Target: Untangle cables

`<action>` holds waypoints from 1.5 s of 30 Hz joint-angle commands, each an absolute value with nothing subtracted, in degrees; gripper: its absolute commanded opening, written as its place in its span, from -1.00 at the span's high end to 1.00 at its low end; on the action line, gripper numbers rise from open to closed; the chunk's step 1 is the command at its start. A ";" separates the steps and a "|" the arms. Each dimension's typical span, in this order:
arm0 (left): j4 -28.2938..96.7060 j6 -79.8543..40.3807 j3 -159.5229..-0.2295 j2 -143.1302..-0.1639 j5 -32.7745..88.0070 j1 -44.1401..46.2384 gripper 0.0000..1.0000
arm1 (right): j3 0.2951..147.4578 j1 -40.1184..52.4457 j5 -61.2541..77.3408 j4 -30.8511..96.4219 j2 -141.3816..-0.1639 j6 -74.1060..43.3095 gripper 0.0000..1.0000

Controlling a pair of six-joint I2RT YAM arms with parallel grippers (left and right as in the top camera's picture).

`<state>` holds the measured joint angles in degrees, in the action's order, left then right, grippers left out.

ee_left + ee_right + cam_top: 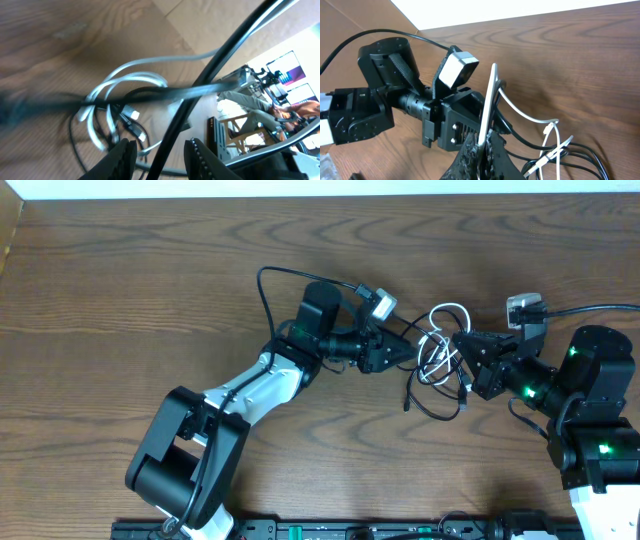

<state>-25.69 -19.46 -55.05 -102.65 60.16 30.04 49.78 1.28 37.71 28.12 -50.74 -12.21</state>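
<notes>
The right hand (483, 150) is squeezing its dark fingers closed on the white cable (487, 100), and a stiff stretch of it is standing up out of the grip. The left hand (160, 147) is holding its fingers parted, aiming at the tangle (440, 360). The tangle is hanging in the air between both hands, with the black cable (437, 416) looping along its near edge.

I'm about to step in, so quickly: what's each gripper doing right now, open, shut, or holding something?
Left gripper: open, its jaws stand apart.
Right gripper: shut on the white cable.
</notes>
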 commanded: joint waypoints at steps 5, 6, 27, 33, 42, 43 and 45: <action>-23.20 -23.31 -55.53 -102.98 51.53 30.81 0.85 | 51.00 1.15 38.96 28.16 -50.13 -12.82 0.98; -22.59 -23.49 -55.53 -102.98 49.43 30.35 0.85 | 51.00 1.15 37.78 28.75 -50.13 -12.80 0.98; -23.07 -31.11 -55.53 -81.78 49.45 19.79 0.85 | 50.89 6.44 35.62 34.87 -72.93 -11.53 -0.71; -23.51 -32.27 -55.53 -80.62 51.88 20.21 0.85 | 50.89 16.93 30.92 20.64 -82.91 -22.39 -0.51; -23.46 -32.29 -55.53 -76.47 51.83 23.40 0.85 | 50.89 24.53 17.41 8.54 -90.94 -36.36 -0.52; -23.44 -32.27 -55.53 -76.27 51.83 23.86 0.85 | 50.89 25.02 16.91 7.25 -91.74 -36.88 -0.54; -23.46 -32.27 -55.53 -76.16 51.81 24.56 0.86 | 50.89 25.39 16.34 6.37 -92.49 -38.17 -0.55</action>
<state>-22.94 -31.81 -55.02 -77.38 50.92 23.49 50.11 24.49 20.27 7.42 -91.02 -33.91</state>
